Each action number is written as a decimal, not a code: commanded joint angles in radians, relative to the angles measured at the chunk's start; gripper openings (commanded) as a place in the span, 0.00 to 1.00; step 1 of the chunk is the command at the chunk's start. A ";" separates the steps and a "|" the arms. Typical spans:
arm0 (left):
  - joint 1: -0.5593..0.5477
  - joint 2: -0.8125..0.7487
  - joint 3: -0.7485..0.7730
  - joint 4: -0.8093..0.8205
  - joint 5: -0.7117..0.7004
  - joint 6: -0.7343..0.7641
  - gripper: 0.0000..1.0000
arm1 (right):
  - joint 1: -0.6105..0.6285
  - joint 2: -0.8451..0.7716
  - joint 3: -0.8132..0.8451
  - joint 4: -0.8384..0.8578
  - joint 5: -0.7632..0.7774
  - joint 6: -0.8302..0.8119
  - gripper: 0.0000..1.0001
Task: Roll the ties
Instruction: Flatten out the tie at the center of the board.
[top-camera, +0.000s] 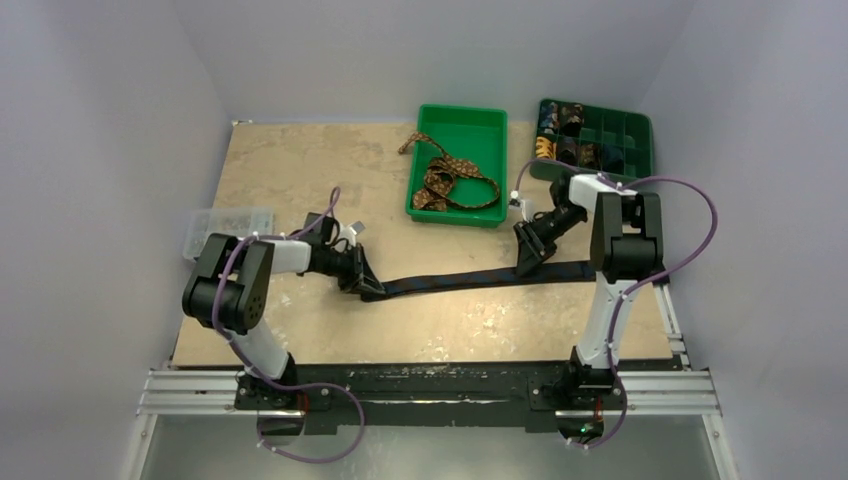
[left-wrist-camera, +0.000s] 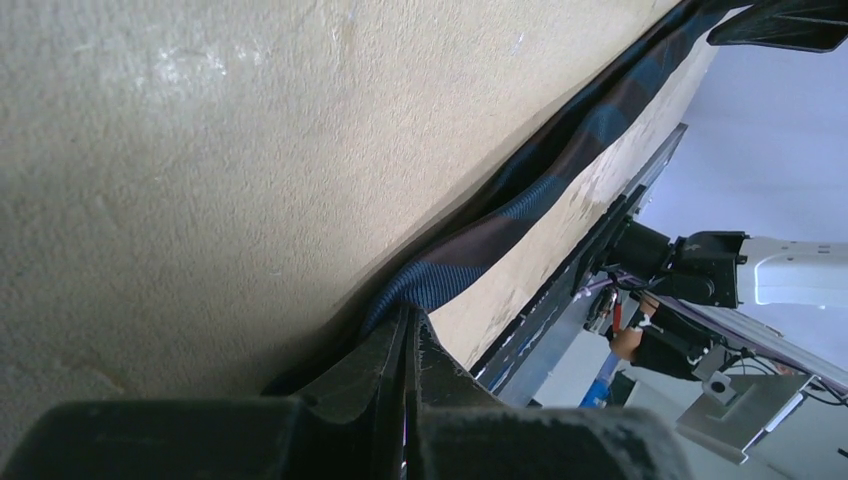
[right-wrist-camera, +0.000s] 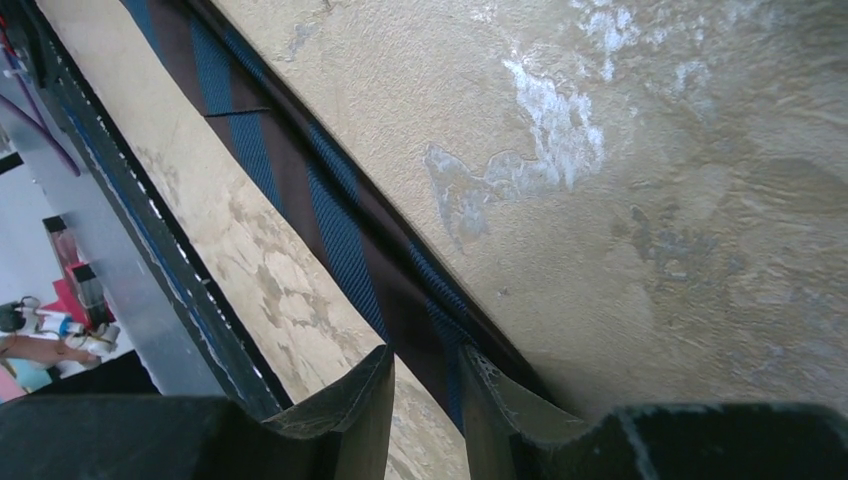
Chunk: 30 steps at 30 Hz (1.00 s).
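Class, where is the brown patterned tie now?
Top view: the brown tie lies in the green tray at the far side, one end over its left rim.

tan table (top-camera: 300, 170), green tray (top-camera: 470, 130) at back, green divided box (top-camera: 632, 130) beside it, clear box (top-camera: 235, 220) at left

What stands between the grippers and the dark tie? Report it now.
Nothing visible does. The left gripper is shut on one end of the dark tie. The right gripper straddles it farther along, with its fingers on either side.
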 joint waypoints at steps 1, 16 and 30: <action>0.011 0.039 0.046 -0.070 -0.084 0.058 0.00 | 0.005 -0.002 -0.057 0.129 0.143 -0.042 0.31; 0.012 -0.190 0.296 -0.398 0.072 0.326 0.15 | 0.104 -0.266 0.037 0.186 0.069 -0.116 0.55; 0.067 0.043 0.190 -0.323 -0.045 0.257 0.09 | 0.425 -0.337 -0.138 0.439 0.212 -0.187 0.73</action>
